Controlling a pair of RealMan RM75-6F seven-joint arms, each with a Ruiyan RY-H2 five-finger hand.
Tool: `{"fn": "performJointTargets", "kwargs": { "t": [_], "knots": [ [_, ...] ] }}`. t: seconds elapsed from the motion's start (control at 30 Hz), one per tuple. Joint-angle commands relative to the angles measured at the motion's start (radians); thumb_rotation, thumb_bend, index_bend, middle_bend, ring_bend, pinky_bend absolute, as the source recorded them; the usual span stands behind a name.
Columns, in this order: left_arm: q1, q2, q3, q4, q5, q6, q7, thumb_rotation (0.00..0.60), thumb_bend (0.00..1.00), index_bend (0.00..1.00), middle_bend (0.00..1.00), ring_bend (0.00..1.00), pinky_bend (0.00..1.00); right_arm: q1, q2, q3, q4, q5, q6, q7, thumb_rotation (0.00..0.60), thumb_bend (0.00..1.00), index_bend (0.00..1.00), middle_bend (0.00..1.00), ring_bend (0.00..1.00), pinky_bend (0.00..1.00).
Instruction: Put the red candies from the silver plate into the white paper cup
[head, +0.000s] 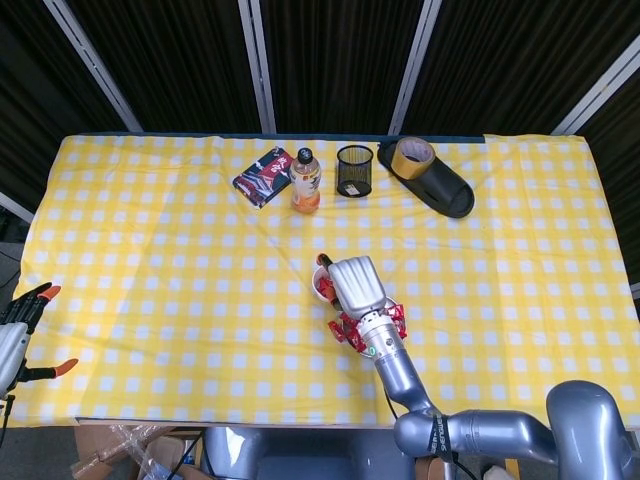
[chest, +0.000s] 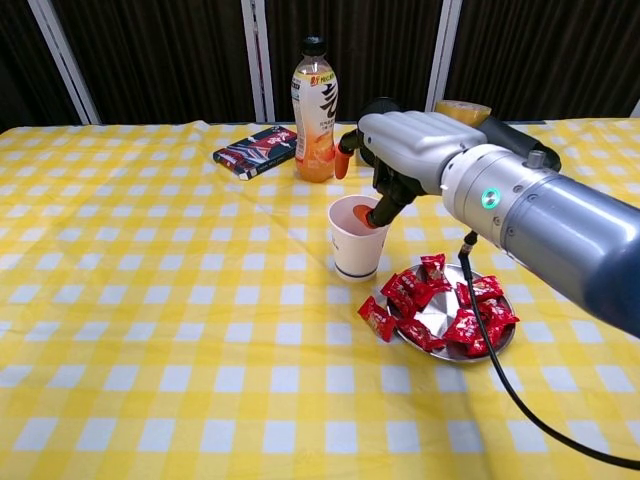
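A table covered in a yellow and white checked cloth (chest: 150, 330) fills both views. Near its middle stands a white paper cup (chest: 357, 236), upright, with red showing inside its mouth in the head view. Just beside the cup, on its right in the chest view, lies a silver plate (chest: 440, 310) heaped with red candies (chest: 468, 325); several wrappers hang over the plate's rim, and one lies at its left edge touching the cloth.

The robot's right hand (chest: 405, 150) hovers directly over the cup. Its fingers are spread apart and hold nothing: an orange-tipped thumb points away to the left, and another orange fingertip (chest: 374, 218) dips into the cup's mouth. From the head view the same hand (head: 355, 285) covers most of the cup (head: 320, 284), and its silver forearm crosses over the plate, where red candies (head: 348, 325) peek out on either side.

The left hand (head: 22, 330) shows only at the far left edge of the head view, off the table's corner, with orange fingertips splayed and nothing in it.

Along the far side of the table sit a dark snack packet (chest: 255, 151), an orange drink bottle (chest: 314, 98) with a black cap, a black mesh pen holder (head: 354, 171), and a roll of brown tape (head: 412, 153) resting on a black slipper (head: 437, 184). Dark curtains with pale upright frames stand behind the table.
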Motion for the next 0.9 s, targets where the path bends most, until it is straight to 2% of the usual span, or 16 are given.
{"fn": "performJointTargets", "kwargs": {
  "t": [0.03, 0.23, 0.47, 0.67, 0.9],
  "knots": [
    [0.000, 0.000, 0.000, -0.001, 0.000, 0.001, 0.001, 0.600, 0.02, 0.00, 0.00, 0.00, 0.00, -0.025, 0.034, -0.031, -0.070, 0.006, 0.035, -0.039, 0.600, 0.45, 0.32, 0.97, 1.00, 0.95],
    [0.003, -0.001, 0.003, -0.003, 0.006, 0.009, 0.013, 0.600, 0.02, 0.00, 0.00, 0.00, 0.00, -0.076, 0.085, -0.110, -0.186, 0.038, 0.079, -0.097, 0.600, 0.45, 0.32, 0.97, 1.00, 0.95],
    [0.008, -0.006, 0.002, -0.003, 0.005, 0.019, 0.025, 0.600, 0.02, 0.00, 0.00, 0.00, 0.00, -0.128, 0.109, -0.197, -0.223, -0.021, 0.096, -0.070, 0.600, 0.45, 0.32, 0.97, 1.00, 0.95],
    [0.013, -0.009, 0.001, -0.002, 0.004, 0.031, 0.030, 0.600, 0.02, 0.00, 0.00, 0.00, 0.00, -0.157, 0.115, -0.226, -0.231, -0.030, 0.119, -0.082, 0.600, 0.45, 0.32, 0.97, 1.00, 0.95],
    [0.015, -0.013, 0.001, -0.001, 0.004, 0.035, 0.040, 0.600, 0.02, 0.00, 0.00, 0.00, 0.00, -0.180, 0.118, -0.230, -0.233, -0.051, 0.125, -0.062, 0.600, 0.45, 0.32, 0.97, 1.00, 0.95]
  ]
}}
